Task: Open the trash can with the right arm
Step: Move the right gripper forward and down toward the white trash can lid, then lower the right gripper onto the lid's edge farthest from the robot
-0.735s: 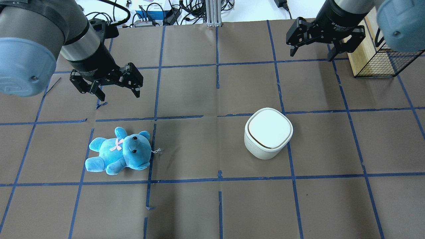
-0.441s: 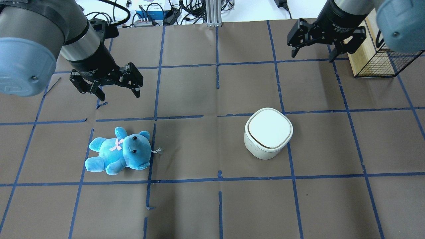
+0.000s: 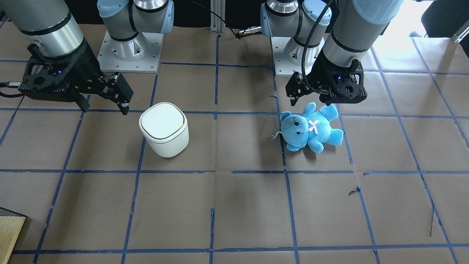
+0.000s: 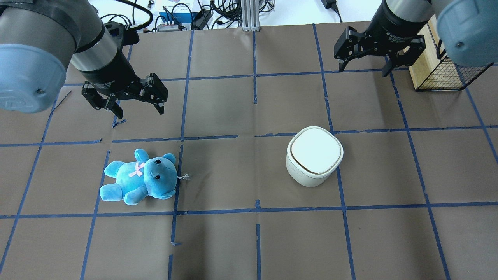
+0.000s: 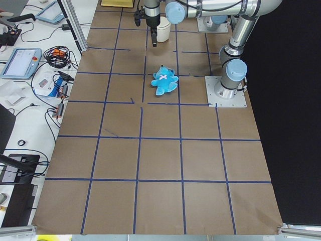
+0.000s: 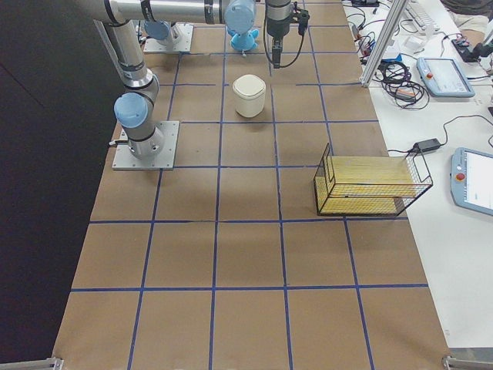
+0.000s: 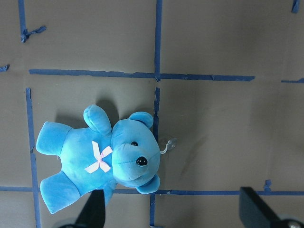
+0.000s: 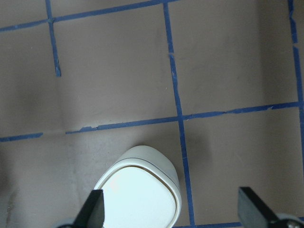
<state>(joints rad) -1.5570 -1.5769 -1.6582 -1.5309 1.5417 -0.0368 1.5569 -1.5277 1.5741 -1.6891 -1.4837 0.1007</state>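
So not much had changed here compared to a moment earlier. The right end effector had drifted a little toward the robot's base, along with the big blue joint cap on the right arm above it. Its jaws were spread just as wide as before, with nothing held between them.

The trash can hadn't budged. It sat on the worktop well apart from that end effector, off to its left and closer in toward the robot's base, at a lower level. The lid was flat down and fully closed. From the right wrist camera the can only poked in at the bottom edge, between the two fingers and nearer one of them than the other. The wire basket was just off the end effector's other side.

The left end effector was parked exactly where it had been, jaws wide apart and holding nothing. The blue teddy lay on its back below it, a bit closer to the robot, and nothing was touching it. It was in the same spot as in the earlier frames.
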